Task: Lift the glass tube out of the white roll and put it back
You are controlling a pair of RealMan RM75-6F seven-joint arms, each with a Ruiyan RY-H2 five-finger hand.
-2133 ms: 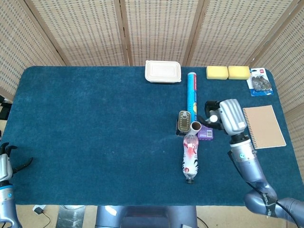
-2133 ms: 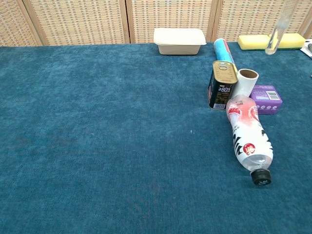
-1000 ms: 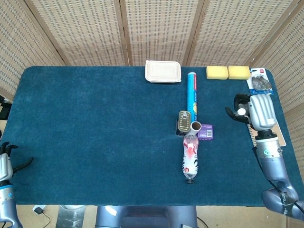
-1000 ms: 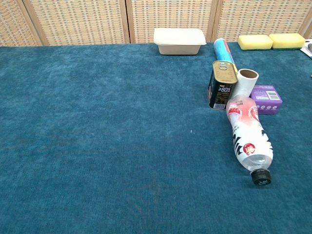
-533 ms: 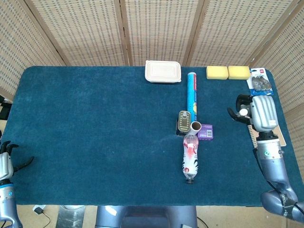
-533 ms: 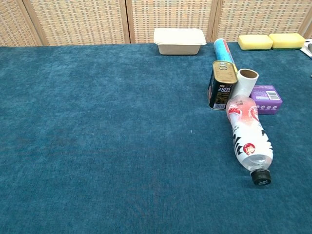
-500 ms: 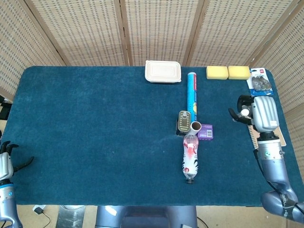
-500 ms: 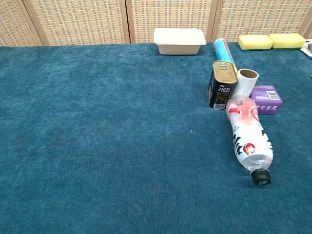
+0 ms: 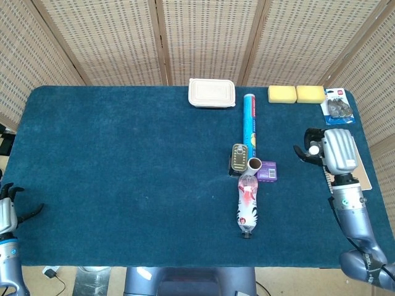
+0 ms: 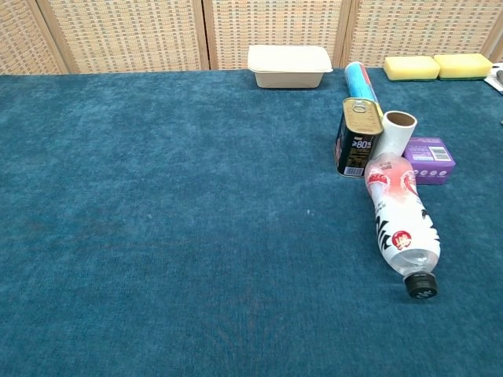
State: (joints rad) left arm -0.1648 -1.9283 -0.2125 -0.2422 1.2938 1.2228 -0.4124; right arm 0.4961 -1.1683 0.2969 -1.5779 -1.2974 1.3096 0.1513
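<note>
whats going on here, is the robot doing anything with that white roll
Neither robot hand is touching it at this moment. The white cardboard roll stands upright on the blue table between a gold-topped tin can and a small purple box, and its opening looks empty. The right robot hand hovers well off to the right of it; whether it holds the glass tube is unclear. The left robot hand sits idle, open, at the table's near left corner.
</note>
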